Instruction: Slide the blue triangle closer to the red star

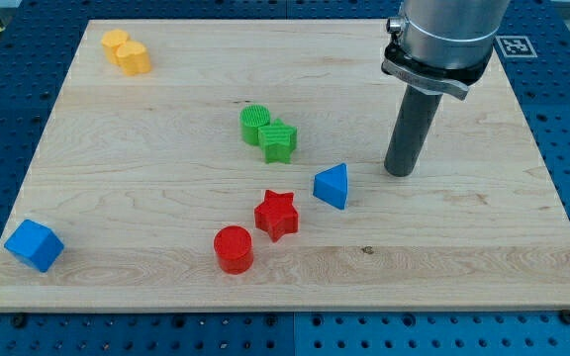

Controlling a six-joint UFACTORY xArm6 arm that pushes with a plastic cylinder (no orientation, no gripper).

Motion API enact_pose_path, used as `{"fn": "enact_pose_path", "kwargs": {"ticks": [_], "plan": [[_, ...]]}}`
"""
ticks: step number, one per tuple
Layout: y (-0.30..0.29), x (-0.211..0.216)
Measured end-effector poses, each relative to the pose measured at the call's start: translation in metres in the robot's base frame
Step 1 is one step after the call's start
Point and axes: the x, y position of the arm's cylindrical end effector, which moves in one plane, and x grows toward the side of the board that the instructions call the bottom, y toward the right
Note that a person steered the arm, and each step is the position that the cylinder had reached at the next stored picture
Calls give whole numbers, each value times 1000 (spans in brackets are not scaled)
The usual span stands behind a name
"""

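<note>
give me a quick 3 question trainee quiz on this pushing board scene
1. True or false: my tip touches the blue triangle block.
2. Which block lies nearest the red star block? A) blue cube block B) red cylinder block C) yellow block pair
3. Fill in: the green cylinder block and green star block sit toward the view's ____ from the red star block.

Key: 1 false, my tip stands apart, toward the view's right of the triangle; 2 B; 3 top.
</note>
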Motion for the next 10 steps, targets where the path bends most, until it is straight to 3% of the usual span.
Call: {"fn": "enact_pose_path", "kwargs": {"ticks": [3,5,8,10], "plan": [[-45,7],[-24,13],[-80,21],[-80,33]]}}
